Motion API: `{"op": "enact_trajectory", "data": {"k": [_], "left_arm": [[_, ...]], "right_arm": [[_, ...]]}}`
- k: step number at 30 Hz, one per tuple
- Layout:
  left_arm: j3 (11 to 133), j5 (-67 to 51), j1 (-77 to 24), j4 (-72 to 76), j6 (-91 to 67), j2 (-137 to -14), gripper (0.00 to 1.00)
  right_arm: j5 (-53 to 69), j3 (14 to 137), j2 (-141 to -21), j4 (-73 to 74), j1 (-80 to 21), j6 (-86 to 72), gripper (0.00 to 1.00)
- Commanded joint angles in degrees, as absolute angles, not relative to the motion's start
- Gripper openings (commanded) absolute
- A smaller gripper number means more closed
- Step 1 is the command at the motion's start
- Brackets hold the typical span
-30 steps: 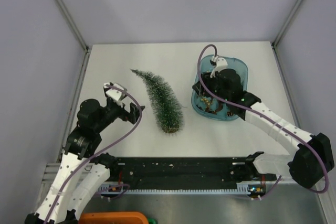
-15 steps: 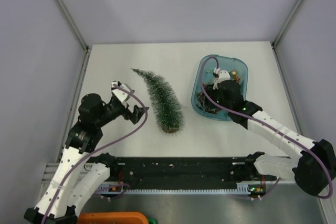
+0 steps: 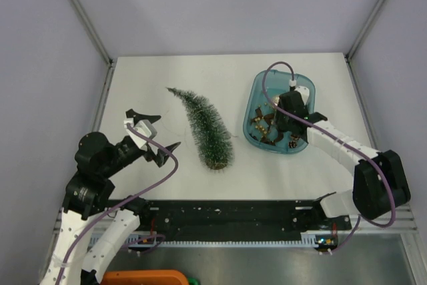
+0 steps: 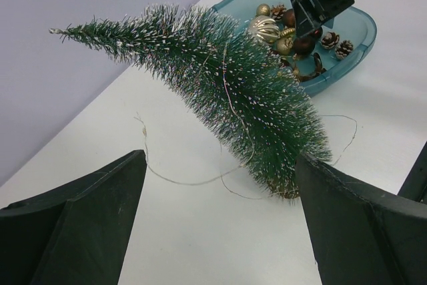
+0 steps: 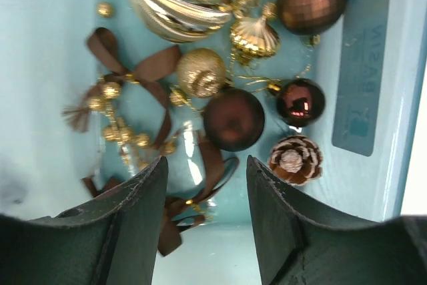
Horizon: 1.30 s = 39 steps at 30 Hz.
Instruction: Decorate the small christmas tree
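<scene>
The small christmas tree [image 3: 207, 128] leans steeply left of the blue tray [image 3: 257, 98]. Farther left, the left gripper [image 4: 220, 185] gapes wide and empty. Over the tray the right gripper [image 5: 205, 178] hangs half-open (nothing held) above a brown ribbon [image 5: 215, 163] tangled with gold beads [image 5: 123, 135]. Closing here could drag several ornaments out together.

Tray [image 3: 256, 98] partly hidden beneath right arm [image 3: 327, 139]; ornaments [image 3: 263, 128] too small.
</scene>
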<state>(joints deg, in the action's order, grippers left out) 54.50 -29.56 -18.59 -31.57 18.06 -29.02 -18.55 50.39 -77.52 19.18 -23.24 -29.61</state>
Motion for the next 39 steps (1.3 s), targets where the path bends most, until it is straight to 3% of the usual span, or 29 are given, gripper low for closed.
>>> {"op": "enact_trajectory", "data": {"k": [1,21,24,33,39], "left_arm": [[56.25,-29.44,-18.37,-32.08,16.35,-29.0,0.99],[54.05,-29.97,-18.37,-28.83,14.77,-28.48,0.99],[53.79,-30.15,-18.37,-28.83,14.77,-28.48,0.99],[52.47,-30.32,-18.19,-28.13,13.71,-27.6,0.99],[51.42,-30.06,-17.84,-26.9,12.05,-27.25,0.99]], "right_arm": [[-25.49,53.09,-81.38,21.27,-23.29,-28.13,0.51],[-20.3,51.94,-90.87,11.78,-18.72,-23.64,0.54],[-20.04,51.94,-91.32,11.51,-18.81,-23.64,0.51],[-18.46,51.51,-88.43,10.99,-18.81,-22.94,0.29],[-13.99,51.77,-78.33,14.32,-19.51,-23.73,0.27]]}}
